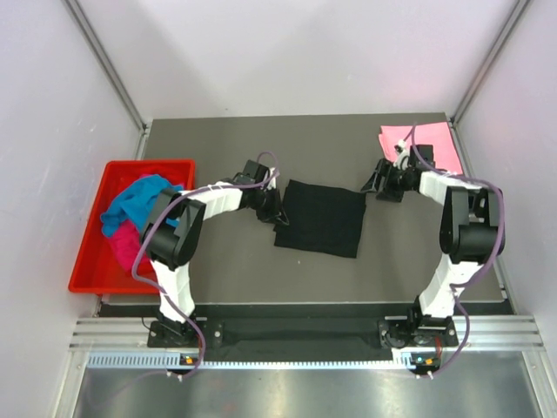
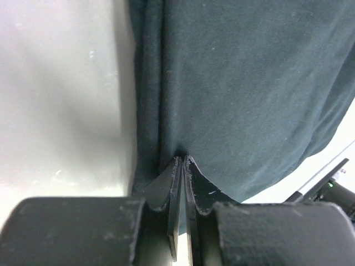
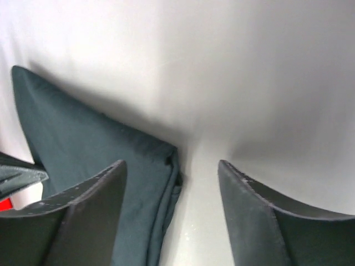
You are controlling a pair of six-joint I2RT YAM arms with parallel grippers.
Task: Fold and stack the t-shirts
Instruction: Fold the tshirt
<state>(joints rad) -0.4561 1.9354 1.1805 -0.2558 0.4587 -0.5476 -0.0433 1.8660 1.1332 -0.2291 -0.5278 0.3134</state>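
Black t-shirt (image 1: 320,218) folded, centre of desk (image 1: 218,148).
Left jaws shut empty against its left edge; right jaws spread at its far-right corner, gripping nothing. Pink t-shirt (image 1: 418,144) lies far right.

t-shirt (image 1: 320,218) right of tray (image 1: 87,261)

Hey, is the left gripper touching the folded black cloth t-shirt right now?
Touching. The left wrist view shows the left gripper shut empty, its tips against the black cloth t-shirt at its edge.
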